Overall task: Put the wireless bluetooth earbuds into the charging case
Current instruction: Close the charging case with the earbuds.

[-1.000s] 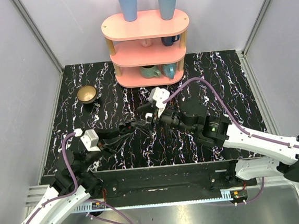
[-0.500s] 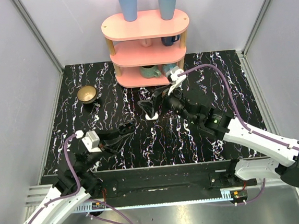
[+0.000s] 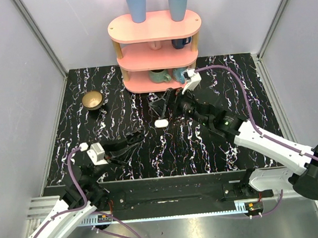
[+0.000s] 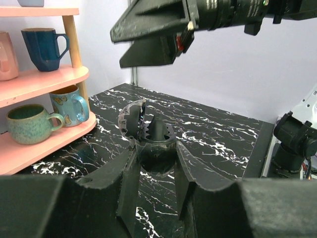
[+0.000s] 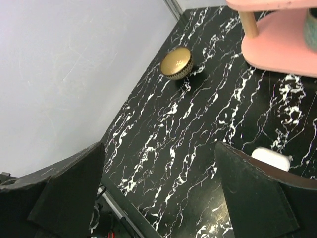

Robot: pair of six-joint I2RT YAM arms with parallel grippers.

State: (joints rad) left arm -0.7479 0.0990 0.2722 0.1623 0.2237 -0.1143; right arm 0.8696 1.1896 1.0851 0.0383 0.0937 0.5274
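1. Plainly, the right gripper [image 3: 164,104] has its jaws spread as wide as they go and carries nothing. Its wrist view shows only bare marble between the two fingers.
2. The left gripper [image 3: 134,138] is closed on the dark charging case, hanging low over the near left of the table [image 3: 239,84]. Its own camera shows the case held between the black tips, and I cannot tell whether anything tiny is inside it.
3. A white object [image 3: 161,122] lies flat on the table just beside the right gripper, on its near side, apart from both fingers. In the right wrist view one finger hides its edge. The charging case's lid stands open.
4. No earbuds show anywhere: not on the marble, not in either pincer so far as can be made out. The white flecks around the white object read as marble veins.
5. Judged from this, the insertion looks unfinished, with the case still held open in the left gripper. Whether both earbuds sit inside cannot be confirmed even with the lid up.
6. Farther out, a gold bowl [image 3: 92,99] and the pink shelf [image 3: 154,27] stand well apart from the work.
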